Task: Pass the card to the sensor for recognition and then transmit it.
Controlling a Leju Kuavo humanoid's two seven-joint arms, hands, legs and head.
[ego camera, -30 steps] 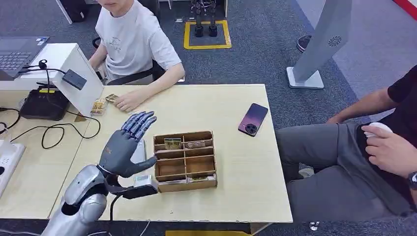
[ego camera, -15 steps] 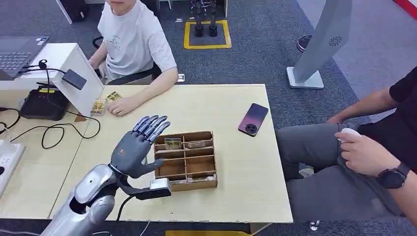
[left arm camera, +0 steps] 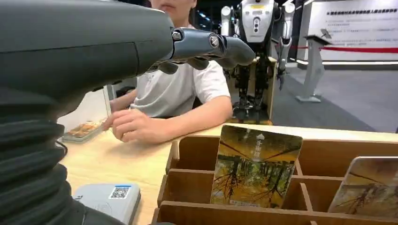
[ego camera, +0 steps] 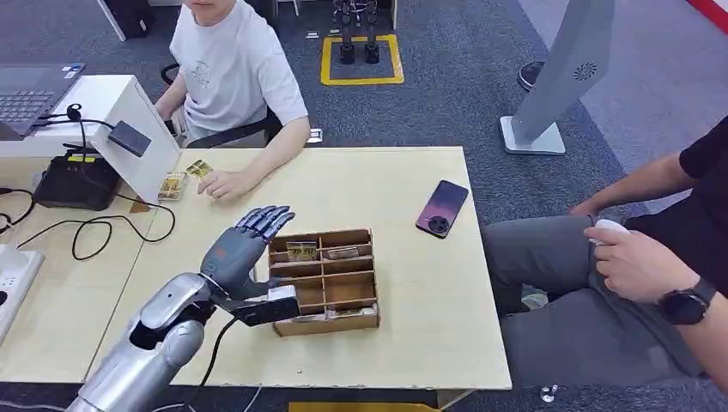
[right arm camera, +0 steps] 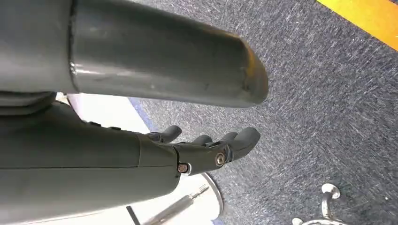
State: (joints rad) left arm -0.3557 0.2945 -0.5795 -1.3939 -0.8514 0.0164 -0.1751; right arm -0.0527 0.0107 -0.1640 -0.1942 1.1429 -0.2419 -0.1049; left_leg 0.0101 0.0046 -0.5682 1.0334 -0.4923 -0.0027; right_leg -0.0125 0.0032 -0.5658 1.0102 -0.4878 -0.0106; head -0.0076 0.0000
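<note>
Fingers [ego camera: 268, 220] of the left hand [ego camera: 240, 251] are spread and straight, holding nothing, and they now reach over the far-left corner of the wooden divided box [ego camera: 324, 280]. Over the last second the whole silver forearm [ego camera: 163, 330] has moved slightly inward over the pale wooden table [ego camera: 403, 283], carrying the hand from beside the box's left edge to just over it; half a second ago the fingertips were already above the rim, and since then the palm has dropped lower and closer. I judge this to be the reach for a card, with the grasp not yet begun.

A seated person in a white shirt [ego camera: 232, 69] at the far side has slid a hand [ego camera: 225, 184] slightly along the table, near the loose cards [ego camera: 174, 185] by the white stand [ego camera: 129, 120].

Inside the box, the card with a forest picture [left arm camera: 253, 166] stands upright in a far-left compartment, directly ahead of the palm in the wrist view, untouched, with a second card [left arm camera: 368, 185] tilted in the next compartment. A small grey reader with a QR label [left arm camera: 110, 199] lies on the table just beside the box; it may be the sensor.

Hanging by the robot's side above the carpet, the right hand [right arm camera: 206, 150] has its fingers loosely apart and empty.
</note>
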